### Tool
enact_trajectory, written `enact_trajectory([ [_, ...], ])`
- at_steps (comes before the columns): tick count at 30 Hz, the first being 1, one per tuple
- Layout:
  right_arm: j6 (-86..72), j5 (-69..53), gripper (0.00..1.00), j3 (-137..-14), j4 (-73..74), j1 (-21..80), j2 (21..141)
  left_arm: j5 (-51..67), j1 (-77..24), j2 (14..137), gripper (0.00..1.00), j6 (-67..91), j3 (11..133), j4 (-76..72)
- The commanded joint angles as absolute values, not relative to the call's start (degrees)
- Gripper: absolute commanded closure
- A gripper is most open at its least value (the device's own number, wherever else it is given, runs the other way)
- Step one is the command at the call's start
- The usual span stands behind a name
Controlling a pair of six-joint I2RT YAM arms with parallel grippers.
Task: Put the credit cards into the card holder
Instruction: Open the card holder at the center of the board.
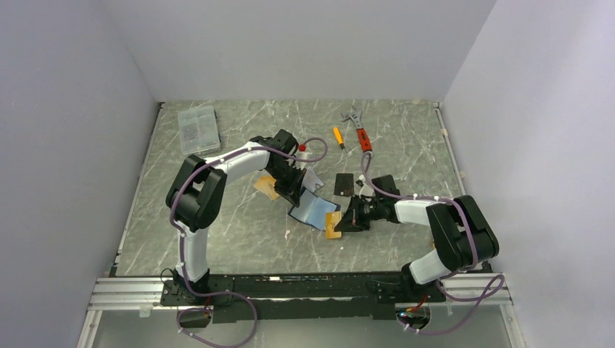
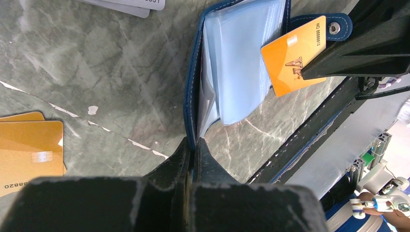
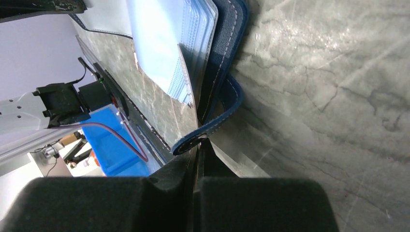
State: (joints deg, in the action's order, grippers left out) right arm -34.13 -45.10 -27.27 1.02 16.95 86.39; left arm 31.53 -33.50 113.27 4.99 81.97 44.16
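The open wallet (image 2: 241, 58) was clamped at its cover edge by the left fingers (image 2: 176, 162); an orange card (image 2: 290, 58) was gripped by the right fingers (image 2: 358, 53)

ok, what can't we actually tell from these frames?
1. Orange card in the right hand: face not visible in the right wrist view. Unclear whether the snap tab is pinched too.
2. Which sleeve of the card holder it faces: too small in the top view.
3. Orange stack and silvery cards: cut by left wrist frame edges, count unknown.

Bright, even light; soft shadows
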Motion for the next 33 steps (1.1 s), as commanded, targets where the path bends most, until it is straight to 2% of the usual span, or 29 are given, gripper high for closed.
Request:
enact_trajectory([
  [1, -33.6, -42.2, 1.00, -25.3, 0.7, 16.3, 85.1, 31.2, -34.0, 110.9, 1.00, 4.5, 81.7, 43.2],
  [10, -33.4, -41.5, 1.00, -23.5, 1.7, 16.1, 82.4, 31.3, -34.1, 111.0, 1.00, 4.6, 81.7, 43.2],
  [33, -33.7, -43.6, 1.00, -28.6, 0.8, 16.5, 88.0, 31.8, -34.1, 110.4, 1.00, 4.6, 81.6, 42.9],
])
